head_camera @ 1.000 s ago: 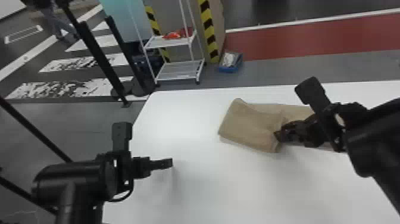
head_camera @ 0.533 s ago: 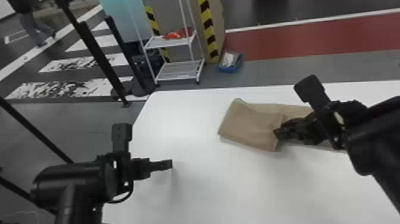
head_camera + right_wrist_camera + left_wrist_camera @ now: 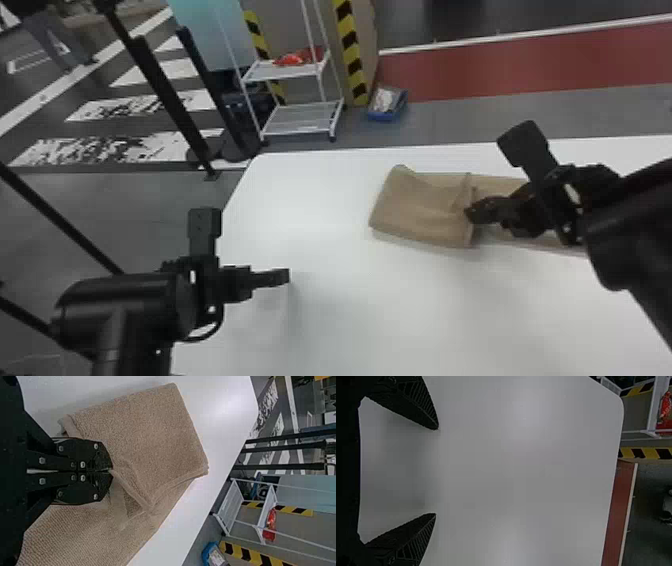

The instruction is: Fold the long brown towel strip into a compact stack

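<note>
White and smooth, the counter (image 3: 350,300) spread beneath both pairs of jaws and ran on past them to its far edge. Beyond that edge, ahead of the jaws and between the two pairs from side to side, stood a white two-shelf rack (image 3: 300,120). The brown towel strip (image 3: 420,210) lay on the counter, well apart from the left jaws, at the right ones. Its folded part reached leftward from the right jaws' tips as a broad, layered flap, while a flatter length ran beneath those jaws and off to their right. The right gripper (image 3: 469,214) had its jaws closed together, tips pinching the towel at the edge of the folded part, where a raised crease led away from them. The left gripper (image 3: 285,276) hung above the left part of the counter, its jaws spread wide apart and holding nothing. A blue box (image 3: 386,116) sat on the floor beyond the counter, ahead of the right jaws and somewhat left of them. Smallest, a red object (image 3: 290,60) rested on the rack's upper shelf, farther off from both pairs of jaws.
</note>
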`<state>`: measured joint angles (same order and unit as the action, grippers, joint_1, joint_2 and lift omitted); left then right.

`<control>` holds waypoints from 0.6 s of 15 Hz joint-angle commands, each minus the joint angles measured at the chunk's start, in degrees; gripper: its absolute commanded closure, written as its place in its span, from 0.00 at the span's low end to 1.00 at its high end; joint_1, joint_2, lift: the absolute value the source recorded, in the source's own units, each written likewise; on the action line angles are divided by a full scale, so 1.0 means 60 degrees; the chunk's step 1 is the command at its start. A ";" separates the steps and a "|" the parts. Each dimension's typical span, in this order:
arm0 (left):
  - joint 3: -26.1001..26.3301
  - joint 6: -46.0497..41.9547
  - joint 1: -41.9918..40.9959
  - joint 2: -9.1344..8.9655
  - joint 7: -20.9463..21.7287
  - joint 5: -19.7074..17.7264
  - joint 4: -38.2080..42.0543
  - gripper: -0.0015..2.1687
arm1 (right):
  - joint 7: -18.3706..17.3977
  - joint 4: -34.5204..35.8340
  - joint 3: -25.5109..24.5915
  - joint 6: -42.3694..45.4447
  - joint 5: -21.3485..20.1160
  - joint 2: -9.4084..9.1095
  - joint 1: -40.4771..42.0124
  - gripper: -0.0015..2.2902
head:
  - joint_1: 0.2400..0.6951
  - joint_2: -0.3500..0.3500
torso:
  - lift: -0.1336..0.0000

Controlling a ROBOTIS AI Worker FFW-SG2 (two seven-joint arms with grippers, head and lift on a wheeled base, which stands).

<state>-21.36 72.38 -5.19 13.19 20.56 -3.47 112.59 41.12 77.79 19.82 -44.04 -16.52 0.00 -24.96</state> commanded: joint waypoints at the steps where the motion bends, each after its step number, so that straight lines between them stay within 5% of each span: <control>1: 0.0001 0.0000 0.0000 0.0028 0.0001 -0.0007 0.0000 0.04 | 0.0002 0.0058 -0.0242 0.0169 0.0292 -0.0009 -0.0001 0.54 | 1.00 1.00 | 0.08; 4: -0.0058 0.0000 0.0015 0.0072 0.0001 -0.0007 0.0000 0.04 | 0.0192 0.0336 -0.0535 0.0403 0.0936 -0.0009 -0.0001 0.54 | 1.00 1.00 | 0.08; 9: -0.0146 0.0000 0.0044 0.0190 0.0001 -0.0051 -0.0015 0.04 | 0.0309 0.0307 -0.0711 0.0432 0.0702 -0.0009 0.0073 0.54 | 1.00 1.00 | 0.08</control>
<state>-22.18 72.38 -4.95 14.28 20.56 -3.70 112.50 42.99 80.11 15.77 -42.15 -11.74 0.00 -24.98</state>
